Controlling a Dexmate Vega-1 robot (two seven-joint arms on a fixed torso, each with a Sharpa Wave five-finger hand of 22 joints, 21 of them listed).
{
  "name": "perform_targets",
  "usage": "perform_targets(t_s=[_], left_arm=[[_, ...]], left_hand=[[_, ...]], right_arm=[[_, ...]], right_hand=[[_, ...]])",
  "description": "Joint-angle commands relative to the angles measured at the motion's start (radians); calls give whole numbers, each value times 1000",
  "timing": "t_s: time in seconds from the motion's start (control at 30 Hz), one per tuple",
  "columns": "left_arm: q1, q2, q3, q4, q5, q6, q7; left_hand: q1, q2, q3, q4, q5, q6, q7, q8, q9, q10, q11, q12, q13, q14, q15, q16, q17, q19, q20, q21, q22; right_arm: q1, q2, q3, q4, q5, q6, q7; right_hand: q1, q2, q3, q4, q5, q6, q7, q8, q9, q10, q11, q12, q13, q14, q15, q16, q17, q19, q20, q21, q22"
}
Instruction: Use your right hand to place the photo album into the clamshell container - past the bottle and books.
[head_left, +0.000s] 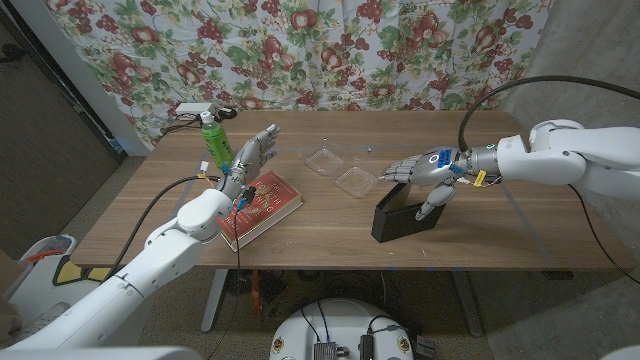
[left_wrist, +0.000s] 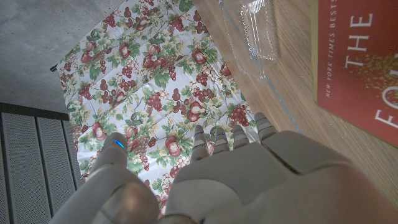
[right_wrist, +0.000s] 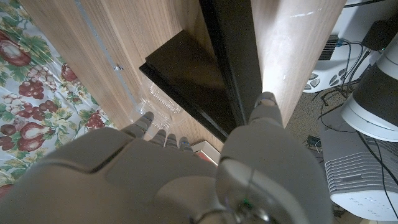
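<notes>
Right hand (head_left: 420, 172) open at black photo album (head_left: 402, 215) upright on tabletop (head_left: 480, 240). Open clamshell container (head_left: 340, 170) at ten o'clock from it. Farther at nine o'clock: red book (head_left: 268, 203), green bottle (head_left: 215, 140), left hand (head_left: 252, 155) open.

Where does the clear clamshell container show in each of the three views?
Head view: clamshell container open at table centre, left of the right hand.
Left wrist view: near the top edge, beside the red book.
Right wrist view: past the black photo album, at.
Shared landmark: floral curtain.
</notes>
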Motion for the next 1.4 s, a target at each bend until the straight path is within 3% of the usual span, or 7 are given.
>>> perform_targets(t_s=[0.03, 0.83, 1.4], left_arm=[[4, -4, 0, 0, 0, 1, 10], [-1, -8, -2, 8, 4, -7, 11], [-4, -7, 0, 7, 1, 5, 12]], left_hand=[[0, 3, -5, -2, -2, 6, 4, -1, 3, -2, 2, 4, 1, -60, 4, 5, 3, -2, -1, 4, 3], [-3, 1, -8, -1, -2, 8, 4, -2, 4, -2, 3, 3, 1, -60, 7, 5, 3, -1, -5, 5, 3], [-4, 1, -9, 0, -1, 9, 6, -2, 4, -2, 4, 3, 1, -60, 8, 5, 4, -2, -4, 4, 3]], right_arm=[[44, 28, -42, 26, 3, 15, 22], [114, 78, -117, 42, -36, 42, 83], [146, 100, -146, 64, -7, 46, 124]], right_hand=[[12, 1, 4, -1, 1, -137, -2, 4, 1, -98, -6, 9, 2, -117, -7, 2, 5, -1, -11, 5, 5], [30, 6, 8, 4, -5, -105, -9, 14, 3, -60, -9, 33, 8, -105, -12, 7, 6, 8, -14, 9, 5], [51, 14, 15, 4, -10, -64, -10, 26, 4, -27, -15, 51, 11, -76, -20, 16, 5, 30, -11, 15, 5]])
